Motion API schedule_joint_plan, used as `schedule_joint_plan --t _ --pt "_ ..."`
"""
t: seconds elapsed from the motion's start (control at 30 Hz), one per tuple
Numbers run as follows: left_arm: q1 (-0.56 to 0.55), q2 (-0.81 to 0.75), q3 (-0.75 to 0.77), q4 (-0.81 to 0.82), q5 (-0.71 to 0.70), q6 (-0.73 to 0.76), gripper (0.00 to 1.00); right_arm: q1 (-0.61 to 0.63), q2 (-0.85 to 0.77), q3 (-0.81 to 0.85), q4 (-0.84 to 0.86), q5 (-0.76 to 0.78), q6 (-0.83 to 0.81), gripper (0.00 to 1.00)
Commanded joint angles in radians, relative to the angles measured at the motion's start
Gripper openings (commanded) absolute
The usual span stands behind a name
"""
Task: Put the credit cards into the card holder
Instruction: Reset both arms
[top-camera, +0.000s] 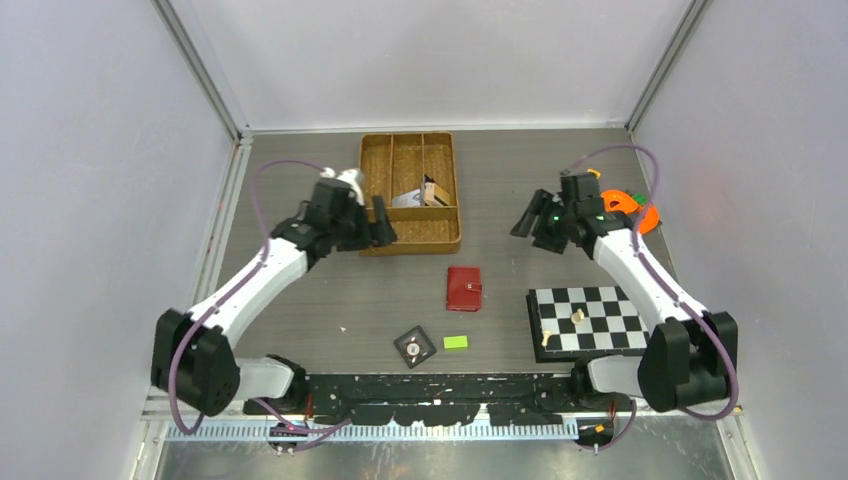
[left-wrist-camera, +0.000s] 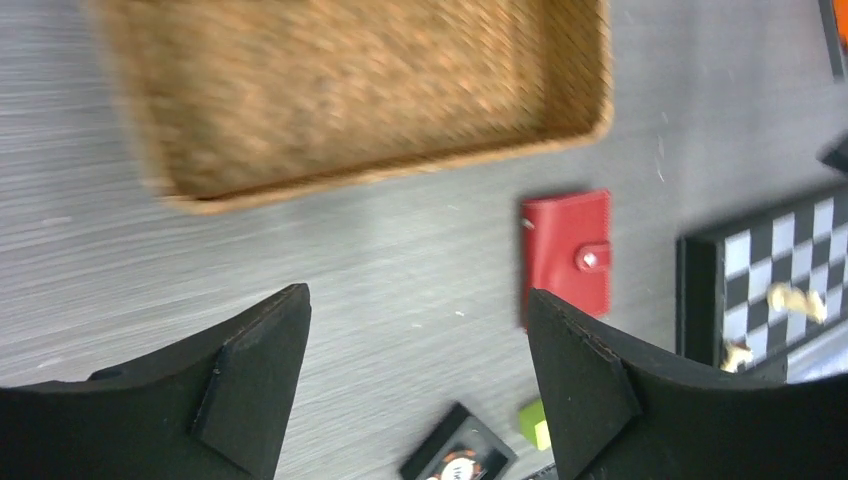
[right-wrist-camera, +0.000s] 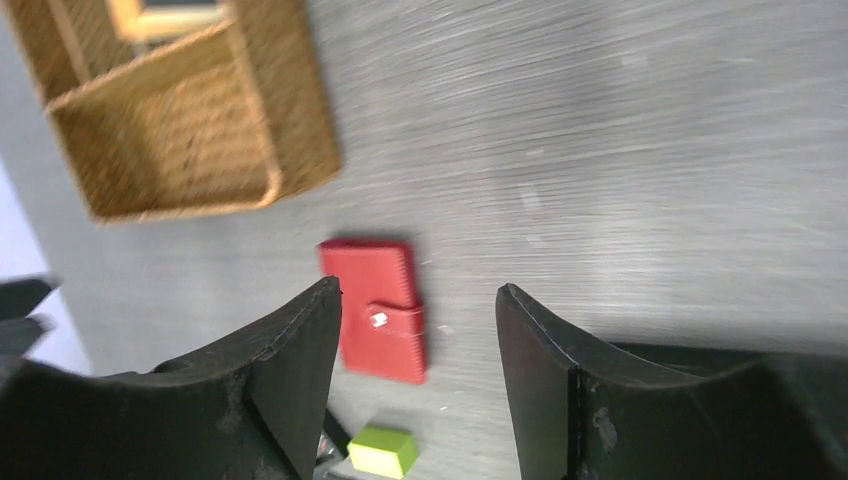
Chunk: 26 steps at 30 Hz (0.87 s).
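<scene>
Top external view: the red card holder (top-camera: 464, 288) lies shut, tab snapped, on the grey table (top-camera: 500, 180), just below the woven tray (top-camera: 410, 245) and above the green block (top-camera: 455, 342). Pale and tan credit cards (top-camera: 418, 196) rest in the middle and right-hand compartments of the tray. The left gripper (top-camera: 372, 225) hovers at the tray's near left corner, the right gripper (top-camera: 530, 225) well to its right. Wrist views show both pincers spread wide, gripping nothing.
</scene>
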Motion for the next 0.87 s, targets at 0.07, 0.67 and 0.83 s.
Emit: schedule_joint_plan --t 0.07,0.67,0.83 --pt "0.21 -0.234 0.039 -0.179 -0.076 0.19 0.83 -0.099 -0.232 -0.05 0.004 0.302 -0.048 0.64" --pt "0.211 -0.557 -0.052 -0.132 -0.271 0.348 0.95 -0.098 -0.588 -0.299 0.26 0.548 -0.177 0.64" --pt "0.211 -0.574 -0.061 -0.129 -0.271 0.362 0.97 -0.099 -0.596 -0.284 0.251 0.531 -0.169 0.64"
